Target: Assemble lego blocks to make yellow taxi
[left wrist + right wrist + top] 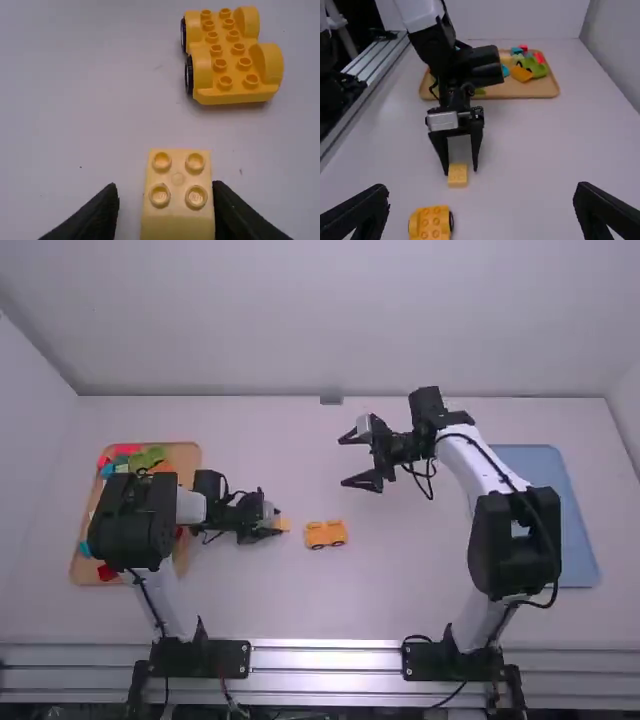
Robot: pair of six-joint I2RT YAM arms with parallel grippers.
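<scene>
block [177, 221] is sitting between the parted fingers of the left gripper [165, 186], nearer one, while the yellow wheeled base [235, 95] is lying just beyond, toward the right arm [495, 540].

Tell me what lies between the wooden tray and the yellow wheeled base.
The high view shows the left gripper and, at its fingertips, a small yellow block between the tray and the wheeled base.

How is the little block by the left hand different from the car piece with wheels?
The block is small; the car piece is bigger. The block has four bumps on top; the car piece has many more. The block has no wheels; the car piece has dark wheels. Both are yellow.
</scene>
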